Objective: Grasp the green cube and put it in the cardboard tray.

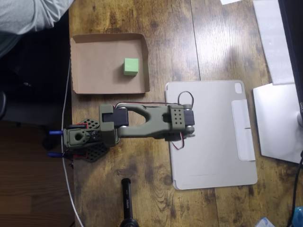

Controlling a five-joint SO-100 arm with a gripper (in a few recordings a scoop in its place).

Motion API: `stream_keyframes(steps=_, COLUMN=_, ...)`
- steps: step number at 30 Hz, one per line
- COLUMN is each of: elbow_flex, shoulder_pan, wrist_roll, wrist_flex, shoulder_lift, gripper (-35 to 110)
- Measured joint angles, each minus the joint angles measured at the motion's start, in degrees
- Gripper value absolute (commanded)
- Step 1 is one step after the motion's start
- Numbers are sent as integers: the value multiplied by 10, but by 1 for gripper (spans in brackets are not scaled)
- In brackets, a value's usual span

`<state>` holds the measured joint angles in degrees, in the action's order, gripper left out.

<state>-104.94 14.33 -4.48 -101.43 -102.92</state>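
Overhead view: small matte light-green cube [131, 66] lies inside shallow brown cardboard tray [87, 78], near its right wall; tool [188, 128] state cannot be told.

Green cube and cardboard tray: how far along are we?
Done, by the look of it: the green cube sits on the cardboard tray floor, right of centre. Nothing is in hand; the arm is folded over the table with one end over the tablet cover. Nothing visibly remains.
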Motion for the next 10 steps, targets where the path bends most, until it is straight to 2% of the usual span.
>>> stream_keyframes(steps=10, elbow_flex=0, shoulder_pan=-18, wrist_roll=20, wrist_flex=0, shoulder_lift=-7, gripper=0)
